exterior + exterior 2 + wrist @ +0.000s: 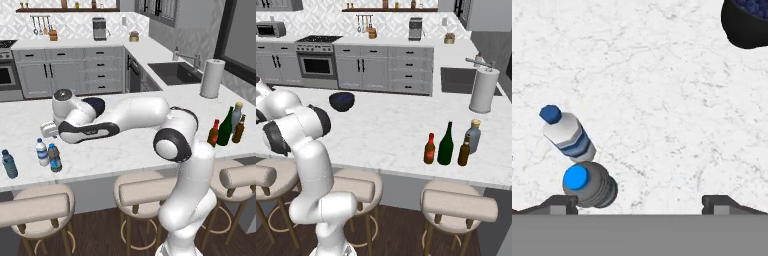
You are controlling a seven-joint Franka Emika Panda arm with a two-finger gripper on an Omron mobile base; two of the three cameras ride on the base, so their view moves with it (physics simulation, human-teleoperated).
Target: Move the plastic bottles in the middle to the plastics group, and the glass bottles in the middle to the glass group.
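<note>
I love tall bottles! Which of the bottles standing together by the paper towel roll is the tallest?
The dark green wine bottle. It rises above the red-capped brown bottle, the small amber bottle and the grey-blue bottle.

Three blue-capped plastic bottles [48, 155] stand upright at the bench's left end; the four glass bottles [452, 143] stand clustered at its right end.

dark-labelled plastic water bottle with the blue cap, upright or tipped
Upright: the dark-labelled plastic water bottle stands on its base on the white marble counter, blue cap up.
</note>
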